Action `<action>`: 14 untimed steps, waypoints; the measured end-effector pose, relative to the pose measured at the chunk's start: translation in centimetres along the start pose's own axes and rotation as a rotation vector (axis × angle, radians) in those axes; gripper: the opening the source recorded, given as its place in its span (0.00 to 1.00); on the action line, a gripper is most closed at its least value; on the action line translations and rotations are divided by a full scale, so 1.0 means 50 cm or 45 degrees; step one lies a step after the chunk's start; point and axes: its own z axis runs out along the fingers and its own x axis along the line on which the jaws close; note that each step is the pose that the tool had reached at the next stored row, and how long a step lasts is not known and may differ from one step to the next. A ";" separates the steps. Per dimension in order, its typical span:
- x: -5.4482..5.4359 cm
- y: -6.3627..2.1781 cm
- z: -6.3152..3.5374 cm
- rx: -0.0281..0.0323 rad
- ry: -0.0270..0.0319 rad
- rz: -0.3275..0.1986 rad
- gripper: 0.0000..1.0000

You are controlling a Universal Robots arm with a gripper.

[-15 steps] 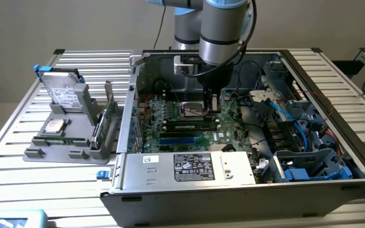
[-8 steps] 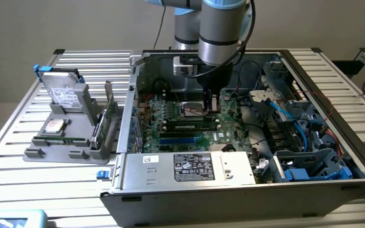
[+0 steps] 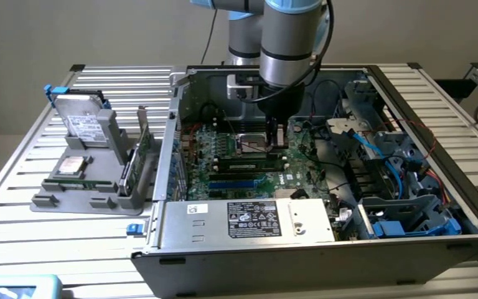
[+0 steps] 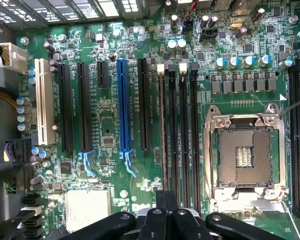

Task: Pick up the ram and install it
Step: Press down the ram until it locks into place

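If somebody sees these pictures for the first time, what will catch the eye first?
The robot arm reaching into the open computer case, in the middle of the exterior view, strikes first; its gripper hangs over the green motherboard. In the wrist view the empty CPU socket and one blue slot stand out. A grey tray with a hard drive stands at the exterior view's left.

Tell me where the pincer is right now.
In the exterior view the pincer hangs inside the open computer case, over the motherboard, by the CPU socket and the black memory slots.
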 end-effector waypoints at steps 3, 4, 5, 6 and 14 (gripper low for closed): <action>-0.001 0.000 0.001 0.0000 0.0002 0.000 0.11; -0.002 0.000 0.002 0.0001 0.0000 0.000 0.11; -0.002 0.000 0.002 0.0001 0.0001 0.000 0.11; -0.002 0.000 0.003 0.0000 0.0002 0.000 0.11; -0.003 0.000 0.008 0.0002 0.0001 0.000 0.11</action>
